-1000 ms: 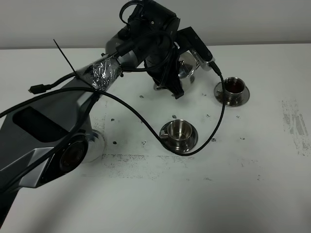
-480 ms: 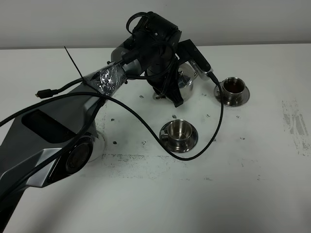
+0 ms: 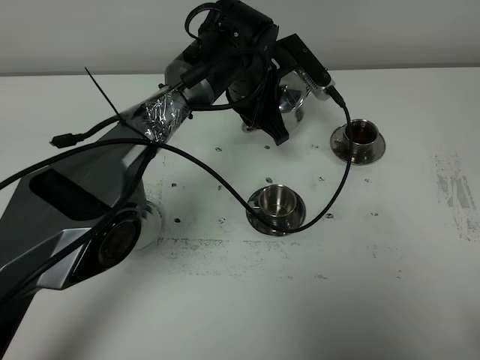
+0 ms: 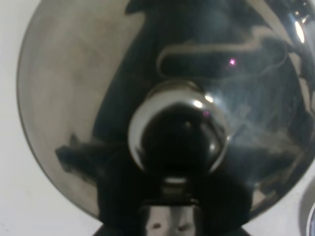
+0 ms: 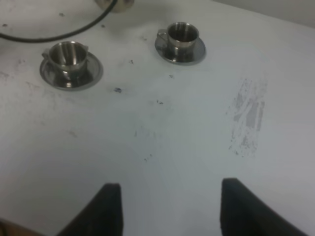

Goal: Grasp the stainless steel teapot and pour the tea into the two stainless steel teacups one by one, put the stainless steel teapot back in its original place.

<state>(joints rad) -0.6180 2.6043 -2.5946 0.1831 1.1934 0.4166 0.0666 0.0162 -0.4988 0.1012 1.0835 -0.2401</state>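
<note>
Noted stainless steel teapot [image 3: 291, 100] swung back far, clamped in left end effector [image 3: 274, 127]; judged near teacup [image 3: 275, 201] unfilled, pour pending; found right end effector [image 5: 167, 211] apart.

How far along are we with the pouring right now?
Done: the far teacup holds dark tea. In hand: the left gripper grips the stainless steel teapot. Left: the near teacup looks empty, and the teapot must go back to its tray.
</note>
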